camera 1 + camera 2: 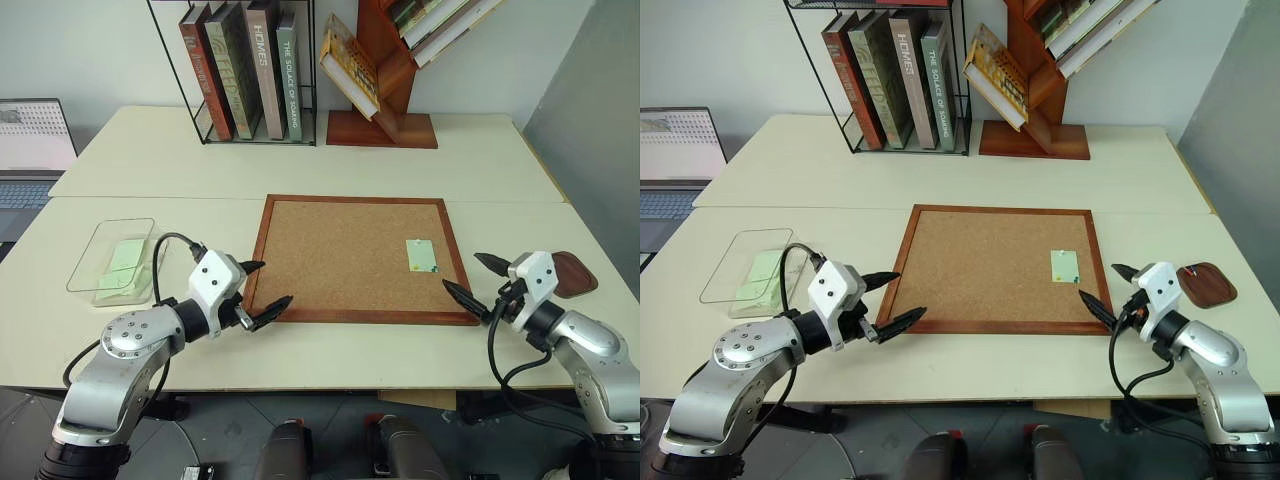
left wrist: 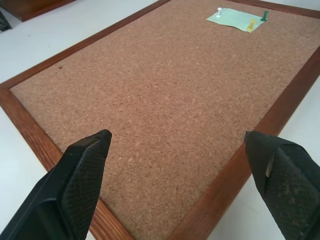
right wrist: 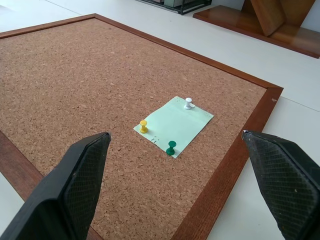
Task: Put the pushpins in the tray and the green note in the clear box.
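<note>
The green note (image 3: pixel 175 121) lies on the cork board (image 1: pixel 340 260) near its right edge, held by three pushpins: white (image 3: pixel 188 103), yellow (image 3: pixel 144 126) and green (image 3: pixel 171 148). My right gripper (image 1: pixel 460 271) hovers open at the board's front right corner, pointing toward the note, nothing between its fingers. The brown oval tray (image 1: pixel 572 273) sits on the table just right of that gripper. My left gripper (image 1: pixel 276 282) stands open and empty over the board's front left corner. The clear box (image 1: pixel 100 243) rests at the far left with pale green paper (image 1: pixel 125 262) inside.
A wire rack of upright books (image 1: pixel 245 70) and a slanted wooden bookshelf (image 1: pixel 385 60) stand at the back of the table. A laptop (image 1: pixel 30 140) sits off the far left edge. The right table edge runs close behind the tray.
</note>
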Robot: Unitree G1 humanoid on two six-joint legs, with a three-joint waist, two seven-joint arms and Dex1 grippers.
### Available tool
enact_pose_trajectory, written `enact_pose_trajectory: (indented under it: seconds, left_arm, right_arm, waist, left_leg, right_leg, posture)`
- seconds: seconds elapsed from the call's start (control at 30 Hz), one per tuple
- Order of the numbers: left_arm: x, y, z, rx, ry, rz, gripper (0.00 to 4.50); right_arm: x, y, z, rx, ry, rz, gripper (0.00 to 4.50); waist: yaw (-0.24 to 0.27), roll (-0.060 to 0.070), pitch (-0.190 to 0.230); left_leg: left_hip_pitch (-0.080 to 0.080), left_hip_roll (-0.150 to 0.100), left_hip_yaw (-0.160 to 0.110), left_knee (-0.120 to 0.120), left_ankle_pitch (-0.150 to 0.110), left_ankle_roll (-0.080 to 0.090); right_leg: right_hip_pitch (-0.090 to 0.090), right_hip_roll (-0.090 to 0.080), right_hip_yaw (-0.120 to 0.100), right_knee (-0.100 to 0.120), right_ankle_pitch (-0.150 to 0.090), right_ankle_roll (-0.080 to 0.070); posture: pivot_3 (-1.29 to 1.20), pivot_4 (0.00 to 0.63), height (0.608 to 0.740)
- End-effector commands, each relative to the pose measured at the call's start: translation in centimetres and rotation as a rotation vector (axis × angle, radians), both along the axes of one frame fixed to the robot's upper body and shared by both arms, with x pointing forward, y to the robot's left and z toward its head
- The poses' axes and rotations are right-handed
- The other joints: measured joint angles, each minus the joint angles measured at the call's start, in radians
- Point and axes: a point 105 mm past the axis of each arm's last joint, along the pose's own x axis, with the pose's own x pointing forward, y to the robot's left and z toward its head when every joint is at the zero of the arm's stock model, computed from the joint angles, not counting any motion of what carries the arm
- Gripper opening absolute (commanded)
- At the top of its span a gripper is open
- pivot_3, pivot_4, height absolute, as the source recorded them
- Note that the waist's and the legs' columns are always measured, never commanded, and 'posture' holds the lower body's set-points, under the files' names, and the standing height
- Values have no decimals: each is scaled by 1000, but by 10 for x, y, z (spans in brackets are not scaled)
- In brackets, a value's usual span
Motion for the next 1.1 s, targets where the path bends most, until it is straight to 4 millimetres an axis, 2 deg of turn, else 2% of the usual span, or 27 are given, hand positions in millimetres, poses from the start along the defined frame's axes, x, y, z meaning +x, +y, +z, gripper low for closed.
enact_pose_trajectory:
  seconds: [0.03,0.53,0.73,0.8,0.93,1.1]
  left_arm:
    - [0,-2,12,7,-67,-35,4500]
    - [0,-10,12,12,-70,-75,4500]
    - [2,-21,9,16,-86,-115,4500]
    - [2,-31,9,0,-81,-156,4500]
    - [10,-50,11,-44,-75,-215,3875]
    - [25,-71,3,-53,-42,-270,2952]
  right_arm:
    - [1,5,17,5,-56,22,4480]
    - [4,8,23,3,-85,28,4480]
    - [2,10,23,-8,-82,35,4480]
    - [2,12,23,-12,-80,40,4480]
    - [1,16,24,-9,-84,45,4500]
    - [0,18,24,-6,-85,51,4500]
  waist:
    - [0,0,0]
    - [0,0,0]
    - [1,0,0]
    - [1,0,0]
    - [2,0,0]
    - [2,0,0]
  left_leg:
    - [0,0,0,0,0,0]
    - [0,0,0,0,0,0]
    - [0,0,0,0,0,0]
    - [0,0,0,0,0,0]
    - [0,-1,0,0,0,0]
    - [0,-1,0,1,0,0]
  right_leg:
    - [0,0,0,0,0,0]
    - [0,0,0,0,0,0]
    - [0,0,0,0,0,0]
    - [0,0,0,0,0,0]
    - [0,1,0,0,3,4]
    - [0,5,1,1,3,5]
  posture:
    - [0,150,740]
    - [0,150,740]
    - [0,150,740]
    - [0,150,740]
    - [0,150,740]
    - [0,150,740]
